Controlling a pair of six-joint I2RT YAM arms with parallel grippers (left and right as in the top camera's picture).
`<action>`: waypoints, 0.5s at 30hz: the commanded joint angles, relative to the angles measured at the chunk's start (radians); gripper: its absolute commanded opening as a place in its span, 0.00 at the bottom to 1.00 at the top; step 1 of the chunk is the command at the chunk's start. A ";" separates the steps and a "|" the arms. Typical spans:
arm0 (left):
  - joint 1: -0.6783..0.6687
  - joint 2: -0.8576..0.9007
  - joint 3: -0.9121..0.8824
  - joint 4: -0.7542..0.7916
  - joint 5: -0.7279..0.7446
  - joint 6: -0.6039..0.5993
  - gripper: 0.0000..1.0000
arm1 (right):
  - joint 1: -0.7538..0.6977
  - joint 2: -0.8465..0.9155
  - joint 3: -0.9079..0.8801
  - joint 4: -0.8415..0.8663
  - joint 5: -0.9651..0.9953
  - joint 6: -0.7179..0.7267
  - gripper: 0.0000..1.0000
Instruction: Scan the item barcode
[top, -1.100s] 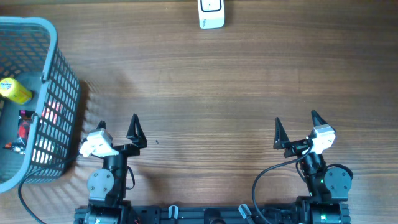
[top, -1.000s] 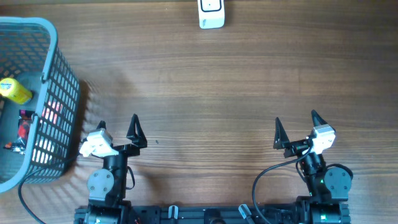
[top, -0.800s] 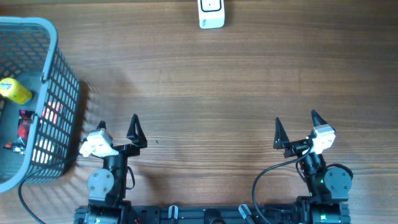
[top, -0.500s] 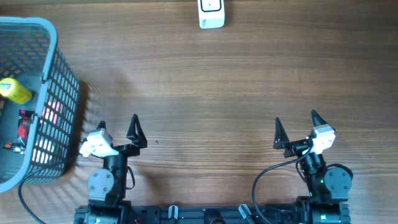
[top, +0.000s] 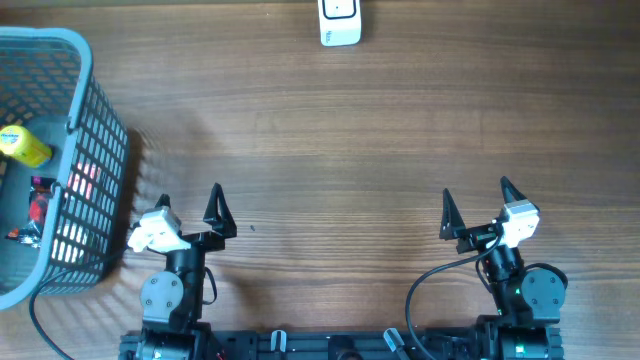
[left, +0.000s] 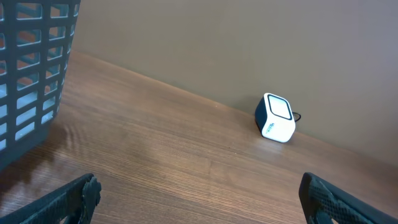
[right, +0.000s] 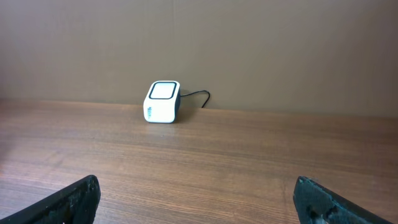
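Basket far L, scanner top ctr

The white barcode scanner, dark-backed with a cable, stands upright well ahead of both pairs of fingers, roughly midway between them. A yellow item lies in the basket, left of the left fingers.
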 joint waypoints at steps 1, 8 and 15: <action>0.005 -0.001 0.000 -0.004 -0.002 0.016 1.00 | 0.004 -0.003 -0.001 0.006 -0.013 -0.004 1.00; 0.005 0.000 0.000 -0.003 0.134 0.124 1.00 | 0.004 -0.003 -0.001 0.006 -0.013 -0.004 1.00; 0.005 0.040 0.141 -0.016 0.216 0.203 1.00 | 0.004 -0.003 -0.001 0.006 -0.013 -0.004 1.00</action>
